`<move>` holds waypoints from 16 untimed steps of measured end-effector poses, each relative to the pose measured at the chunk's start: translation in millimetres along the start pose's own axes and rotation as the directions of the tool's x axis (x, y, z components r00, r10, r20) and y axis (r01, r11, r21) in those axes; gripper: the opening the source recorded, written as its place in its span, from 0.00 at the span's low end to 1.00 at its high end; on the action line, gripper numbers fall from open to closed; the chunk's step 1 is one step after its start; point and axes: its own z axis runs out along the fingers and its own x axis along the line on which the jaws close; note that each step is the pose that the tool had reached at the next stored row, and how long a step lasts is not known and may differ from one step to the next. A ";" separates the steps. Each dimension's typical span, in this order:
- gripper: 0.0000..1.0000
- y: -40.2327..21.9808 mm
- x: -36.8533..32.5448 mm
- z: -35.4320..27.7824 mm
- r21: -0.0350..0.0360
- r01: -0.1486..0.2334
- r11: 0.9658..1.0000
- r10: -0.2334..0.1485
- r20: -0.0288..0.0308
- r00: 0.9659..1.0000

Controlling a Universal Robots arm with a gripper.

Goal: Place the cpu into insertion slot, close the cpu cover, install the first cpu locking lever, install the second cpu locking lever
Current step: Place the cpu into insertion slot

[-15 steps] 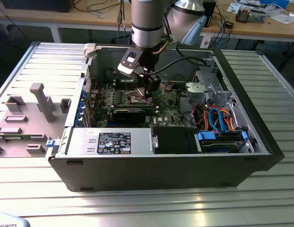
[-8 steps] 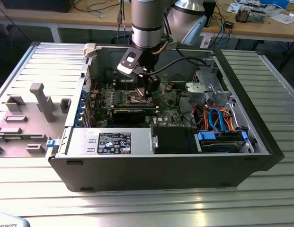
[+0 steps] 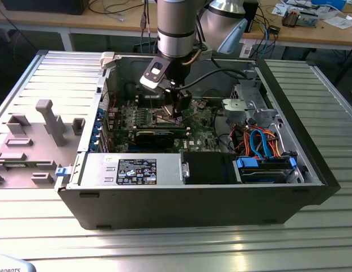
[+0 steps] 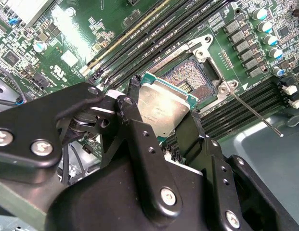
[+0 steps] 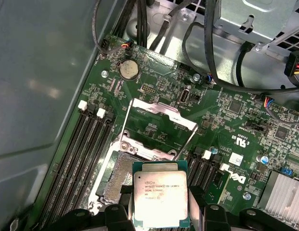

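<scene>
Open computer case (image 3: 193,198) on the ribbed metal surface (image 3: 164,249), with the arm reaching in from above. The end effector (image 4: 162,108) is clenched on the chip (image 5: 160,192): its two black fingers (image 4: 135,125) press on opposite edges, and the metal top faces up. The chip hangs just above the green board (image 5: 226,106). It overlaps one side of the socket (image 5: 115,175) rather than sitting in it, and the gold contact field is bare. The cover frame (image 5: 161,109) stands swung open behind the socket, with a thin lever (image 5: 125,120) raised clear on each side of it. To my eye, seating the chip well means squaring its edges with the socket rim, centring it over the contacts and setting it down flat without sliding, since any drag or tilt could bend the fine contacts
</scene>
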 end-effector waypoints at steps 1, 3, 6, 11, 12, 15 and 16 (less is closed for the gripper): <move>0.54 0.0 0.0 0.0 0.000 -0.002 1.000 0.002 0.000 1.000; 0.54 0.0 0.0 0.1 0.000 -0.006 1.000 0.006 0.000 1.000; 0.54 0.0 0.0 0.2 0.000 -0.012 1.000 0.012 0.000 1.000; 0.54 0.0 0.0 0.3 0.000 -0.024 1.000 0.024 0.001 1.000; 0.54 0.0 0.0 0.3 0.000 -0.025 1.000 0.025 0.001 1.000; 0.54 0.0 0.0 0.4 0.000 -0.032 0.999 0.032 0.001 0.999; 0.54 0.0 0.0 0.4 0.000 -0.033 0.999 0.033 0.001 0.999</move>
